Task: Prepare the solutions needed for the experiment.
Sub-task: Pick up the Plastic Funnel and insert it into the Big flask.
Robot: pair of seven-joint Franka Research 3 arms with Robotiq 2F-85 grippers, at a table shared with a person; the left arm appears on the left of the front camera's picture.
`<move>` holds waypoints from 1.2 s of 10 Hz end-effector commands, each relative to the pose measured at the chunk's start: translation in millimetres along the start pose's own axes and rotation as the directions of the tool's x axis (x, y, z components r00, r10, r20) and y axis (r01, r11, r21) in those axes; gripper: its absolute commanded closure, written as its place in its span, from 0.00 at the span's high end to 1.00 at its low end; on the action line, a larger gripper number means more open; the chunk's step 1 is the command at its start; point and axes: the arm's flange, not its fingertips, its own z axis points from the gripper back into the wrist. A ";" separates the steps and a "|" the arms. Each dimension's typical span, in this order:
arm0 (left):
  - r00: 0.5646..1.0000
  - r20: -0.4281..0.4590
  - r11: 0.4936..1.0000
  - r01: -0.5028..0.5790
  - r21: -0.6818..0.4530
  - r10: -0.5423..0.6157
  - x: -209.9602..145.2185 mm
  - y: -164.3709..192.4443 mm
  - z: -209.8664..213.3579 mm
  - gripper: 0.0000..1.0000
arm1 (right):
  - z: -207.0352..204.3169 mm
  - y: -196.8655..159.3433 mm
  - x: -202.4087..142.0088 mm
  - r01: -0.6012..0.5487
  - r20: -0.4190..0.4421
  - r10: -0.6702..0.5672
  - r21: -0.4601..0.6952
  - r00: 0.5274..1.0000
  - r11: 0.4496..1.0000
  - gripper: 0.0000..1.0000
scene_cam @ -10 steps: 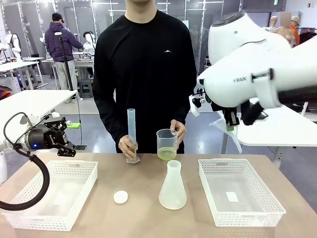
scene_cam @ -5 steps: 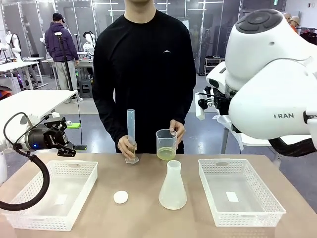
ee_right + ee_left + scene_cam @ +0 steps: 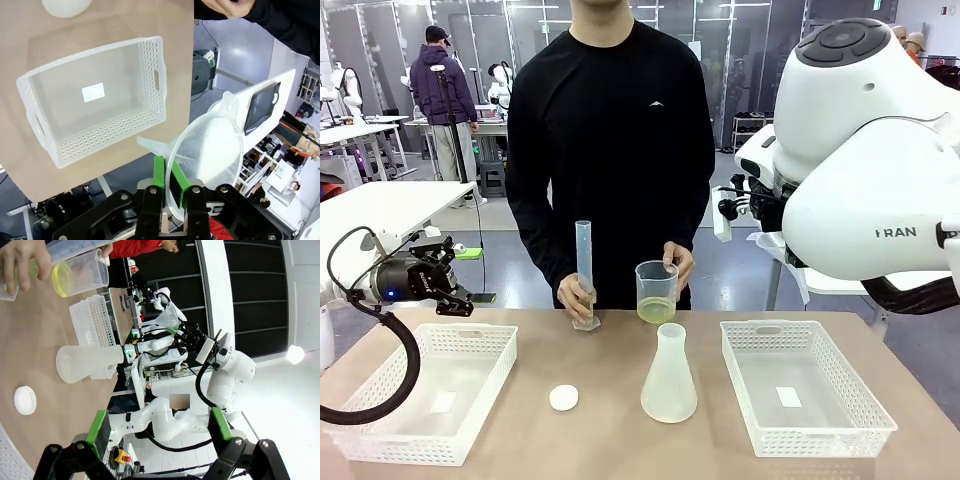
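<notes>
Though my right arm bulks across the front view, the picture's edge cuts it off and its lettering reads only "FRAN". My right gripper pinches the rim of a translucent funnel between its green pads. Beyond it is the right basket, whose white label looks blank. My left gripper stands spread, with nothing between its fingers. The solutions lie as a shallow yellow-green layer in the beaker that the person holds at the table's far side. Beside it is a graduated cylinder whose contents I cannot make out. A second ago my right arm was turned differently; over the last half second it has barely shifted.
</notes>
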 end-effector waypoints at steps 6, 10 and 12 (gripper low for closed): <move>1.000 -0.004 1.000 0.006 0.003 -0.006 0.0 -2.7 -0.3 1.00 | 45.3 16.4 74.3 -0.153 0.249 0.199 -0.195 0.948 0.969 0.06; 1.000 -0.004 1.000 0.006 0.003 -0.006 0.0 -2.7 -0.3 1.00 | 73.1 37.3 91.9 -0.192 0.404 0.230 -0.132 0.885 0.972 0.06; 1.000 -0.004 1.000 0.006 0.003 -0.006 0.0 -2.7 -0.3 1.00 | 80.2 46.7 93.7 -0.198 0.445 0.242 -0.144 0.862 0.970 0.06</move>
